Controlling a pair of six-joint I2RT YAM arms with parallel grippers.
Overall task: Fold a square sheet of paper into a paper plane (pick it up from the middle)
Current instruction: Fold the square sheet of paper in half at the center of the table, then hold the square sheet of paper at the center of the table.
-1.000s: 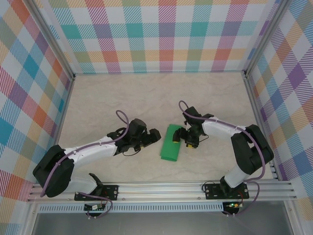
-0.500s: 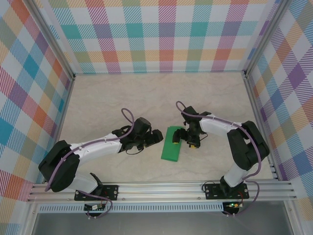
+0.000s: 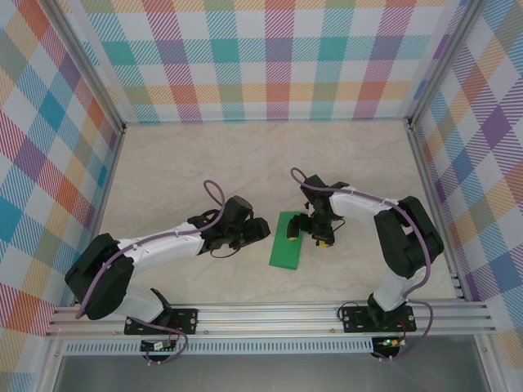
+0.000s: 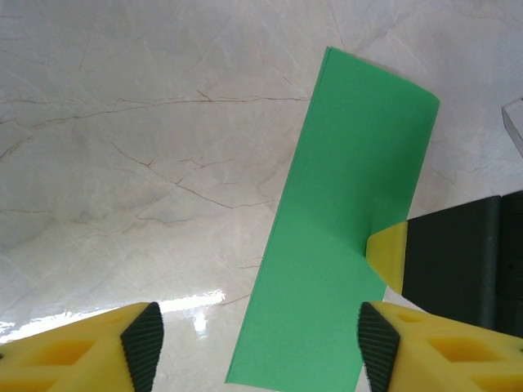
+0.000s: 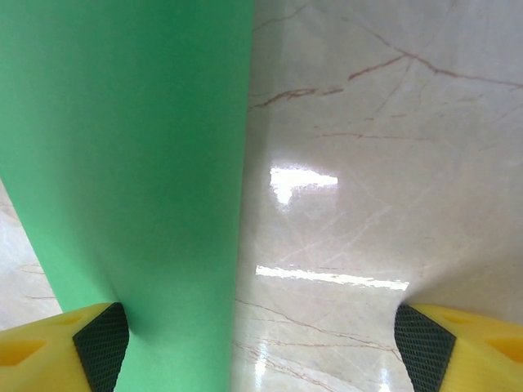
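1. The square sheet of paper [image 3: 286, 243] is seen from above as a narrow green rectangle. It lies flat on the marble-patterned table [image 3: 204, 163], a little to the front of the middle, with its long sides running roughly front to back at a slight tilt.
2. The sheet is flanked by both arms. The left gripper [image 4: 257, 347] is placed just beside its left long edge and the right gripper [image 5: 261, 343] at its right long edge.
3. Left gripper: the jaws are held apart and nothing is clasped. In the left wrist view the sheet's near end is framed between the two yellow fingers [image 4: 139, 347], lying on the table beyond them. Whether they touch it cannot be told.
4. Right gripper: the jaws are spread wide and nothing is pinched. In the right wrist view the black pad [image 5: 98, 343] of one finger is met by the green surface at the frame's bottom edge. The other finger is held over bare table, well apart from the sheet.
5. In the left wrist view one yellow fingertip [image 4: 388, 255] belonging to the right gripper is seen touching the sheet's right edge about halfway along.
6. The green surface is plain and unmarked. Whether it is one layer or doubled over cannot be told.
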